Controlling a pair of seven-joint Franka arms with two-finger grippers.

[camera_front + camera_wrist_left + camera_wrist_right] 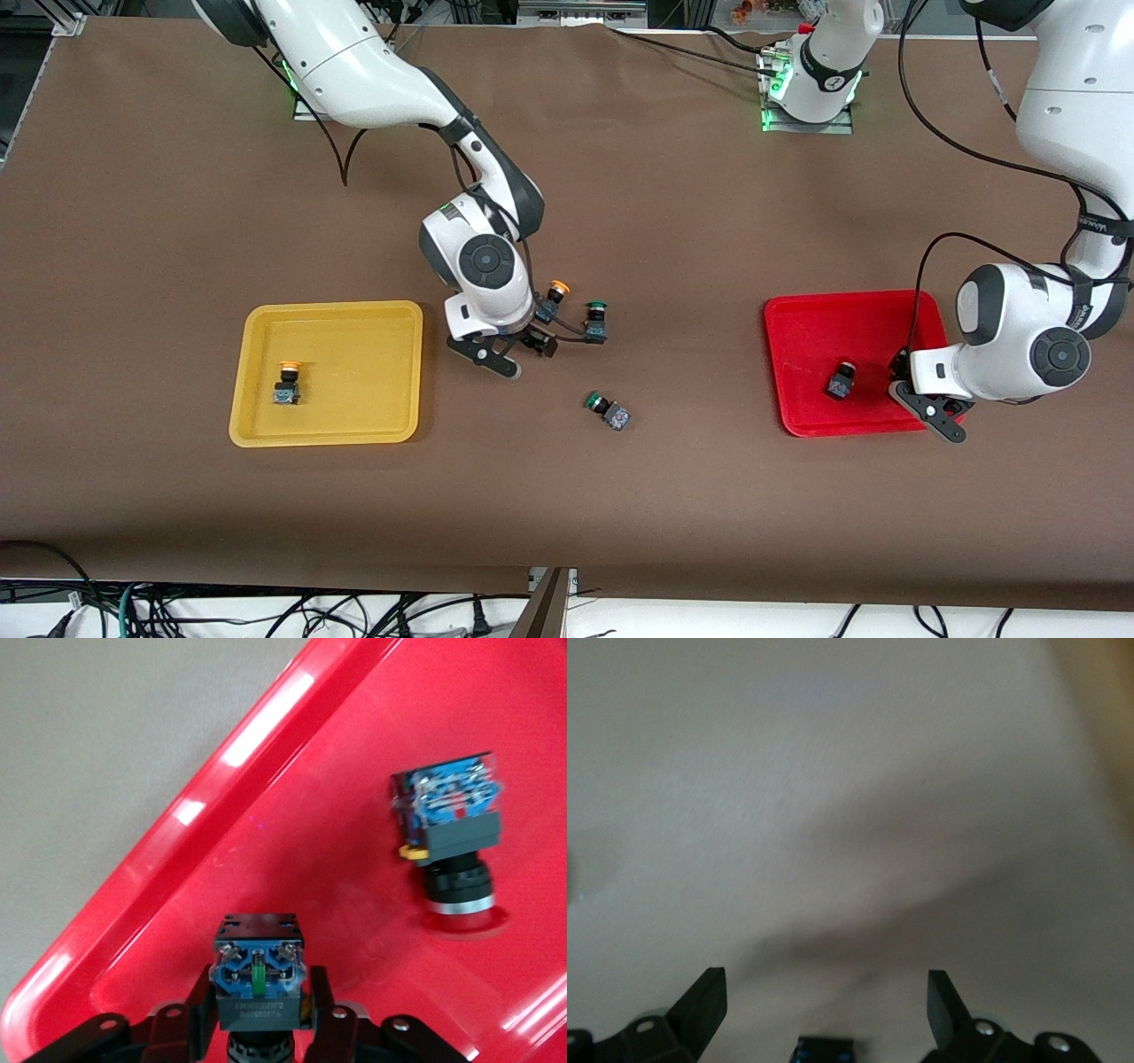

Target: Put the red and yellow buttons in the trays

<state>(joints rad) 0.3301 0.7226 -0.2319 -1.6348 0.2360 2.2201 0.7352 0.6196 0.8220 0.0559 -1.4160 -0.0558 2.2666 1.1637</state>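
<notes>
The red tray [815,354] holds one button [842,379] lying tilted, bluish base up; it also shows in the left wrist view [447,842]. My left gripper [930,403] is low over that tray [292,788], opening around a second button [260,979] with its base up and its cap hidden. The yellow tray [328,323] holds a yellow-capped button [288,383]. Another yellow-capped button [554,299] lies on the table beside my right gripper [518,350], which is open [826,992]. A bluish base [826,1050] shows between its fingers.
A green-capped switch [595,321] stands beside the loose yellow-capped one, toward the left arm's end. A second green-capped switch [607,410] lies nearer the front camera, between the trays. The brown table [567,496] has open room along its front.
</notes>
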